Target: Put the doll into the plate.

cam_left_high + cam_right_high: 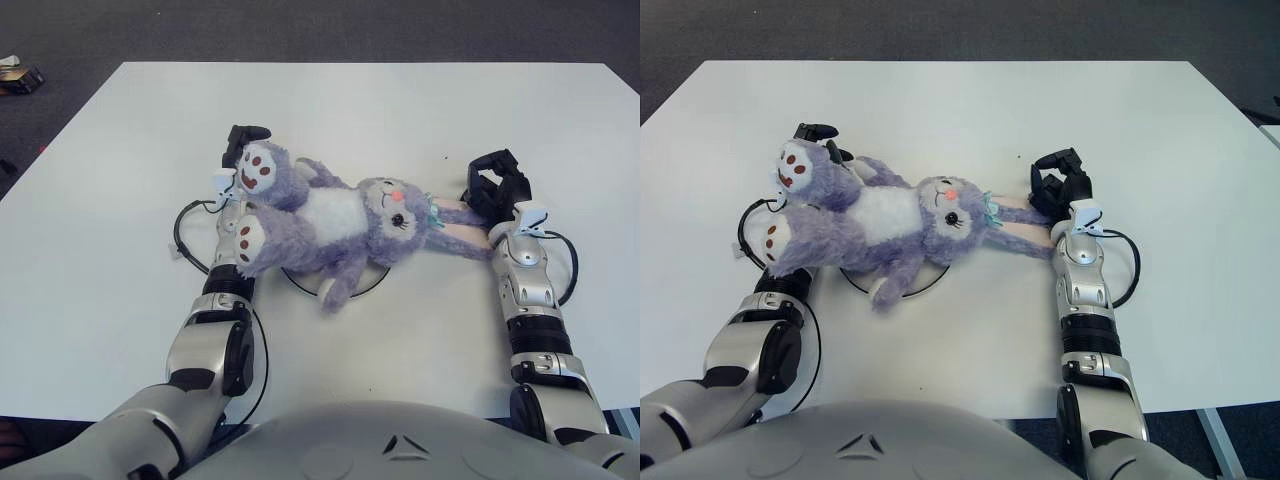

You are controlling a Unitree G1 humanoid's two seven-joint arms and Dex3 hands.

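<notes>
A white tabletop (120,150) fills most of the frame, seen from above the robot's chest, with dark floor along the top edge. Near the centre lies a purple plush rabbit doll (330,215) with a white belly, stretched across the frame from left to right. Its two feet, with brown paw pads, point to the left of centre; its head, with a pink nose and a small teal bow, lies right of centre; its long ears trail toward the right.

The doll's body covers most of a white round plate (375,278), whose rim shows just below the belly and under one dangling arm, at the lower centre of the frame.

The left robot hand (243,150) sits at the upper left of the doll, behind and touching the raised upper foot. Dark fingers show above that foot; whether they grip it cannot be told, as the plush hides most of the hand.

The right robot hand (495,190) is at the right of the frame, at the tips of the ears. Its black fingers are curled, and the ear ends reach into them, though the hold itself is partly hidden.
</notes>
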